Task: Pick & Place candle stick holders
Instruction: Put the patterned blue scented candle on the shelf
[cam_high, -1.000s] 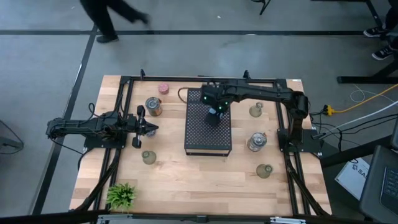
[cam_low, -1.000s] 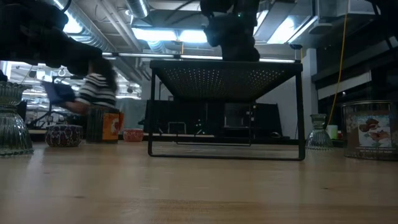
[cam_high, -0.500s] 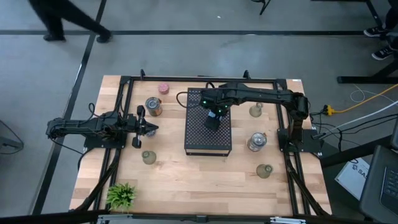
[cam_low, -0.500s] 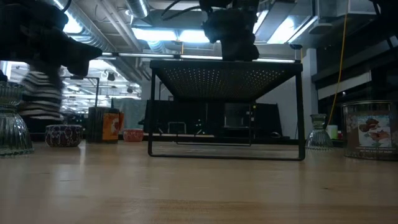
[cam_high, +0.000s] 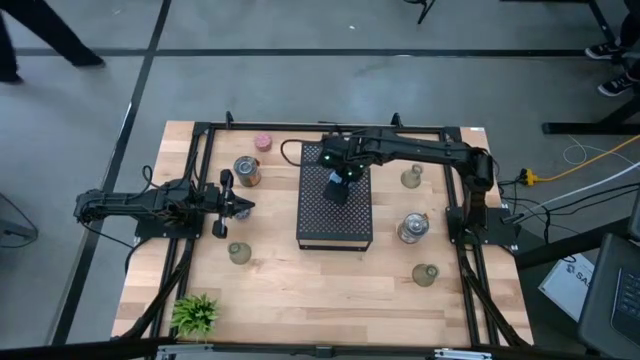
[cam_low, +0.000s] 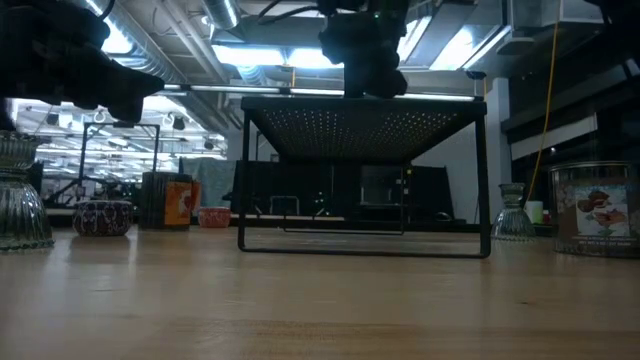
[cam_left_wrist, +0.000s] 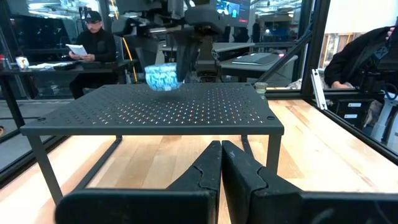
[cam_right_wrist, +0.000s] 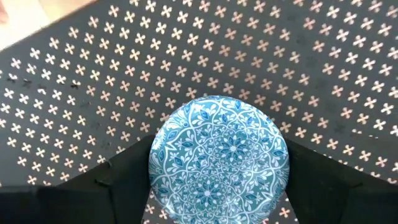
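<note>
A blue patterned candle stick holder (cam_right_wrist: 219, 149) sits between the fingers of my right gripper (cam_right_wrist: 219, 177), which points down over the far part of the black perforated tray (cam_high: 335, 222). The left wrist view shows this holder (cam_left_wrist: 160, 78) low over the tray top (cam_left_wrist: 155, 109). Other holders stand on the table: pink (cam_high: 263, 143), silvery glass (cam_high: 246, 171), olive (cam_high: 239, 253), olive (cam_high: 411, 178), glass (cam_high: 412, 228), olive (cam_high: 425, 275). My left gripper (cam_left_wrist: 221, 163) waits shut at the table's left (cam_high: 240, 206). My right gripper pinches the round blue holder by opposite sides of its wall (cam_right_wrist: 155, 163), one dark finger (cam_right_wrist: 124, 177) on each side. The fingers come from above, pointing steeply down. The holder stays upright; I cannot tell whether its base touches the tray top.
A small green plant (cam_high: 195, 313) stands at the near left corner. Black frame rails (cam_high: 200, 150) run along the table's sides. People sit beyond the table in the left wrist view.
A person beyond the table's far edge has walked off toward the left. My right gripper and the blue holder have stayed in much the same place over the tray.
</note>
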